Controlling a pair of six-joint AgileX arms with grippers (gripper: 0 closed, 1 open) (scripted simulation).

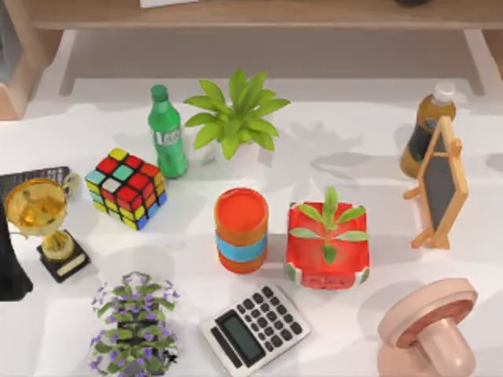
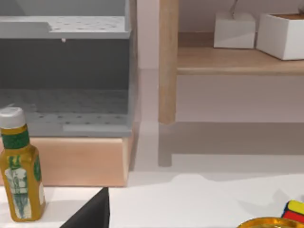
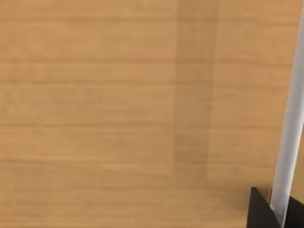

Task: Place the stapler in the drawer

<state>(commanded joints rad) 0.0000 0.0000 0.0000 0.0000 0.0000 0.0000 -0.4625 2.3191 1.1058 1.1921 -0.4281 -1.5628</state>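
Note:
The stapler is out of view. In the left wrist view the drawer (image 2: 66,102) is a grey compartment with a dotted floor, standing open on a pale wooden base beside a wooden shelf post (image 2: 168,61). My left arm (image 1: 11,267) is a dark shape at the table's left edge, next to the gold trophy (image 1: 43,220). A dark part of the left gripper (image 2: 92,213) shows low in its wrist view. The right wrist view faces a wooden panel (image 3: 118,114) from close up, with a dark part of my right gripper (image 3: 266,211) in the corner.
The table holds a green bottle (image 1: 167,132), a puzzle cube (image 1: 126,187), two potted plants (image 1: 236,118) (image 1: 328,243), an orange can (image 1: 241,229), a calculator (image 1: 253,330), a flower pot (image 1: 135,322), a small chalkboard (image 1: 440,184), a yellow bottle (image 1: 424,129) and a pink stamp (image 1: 428,330).

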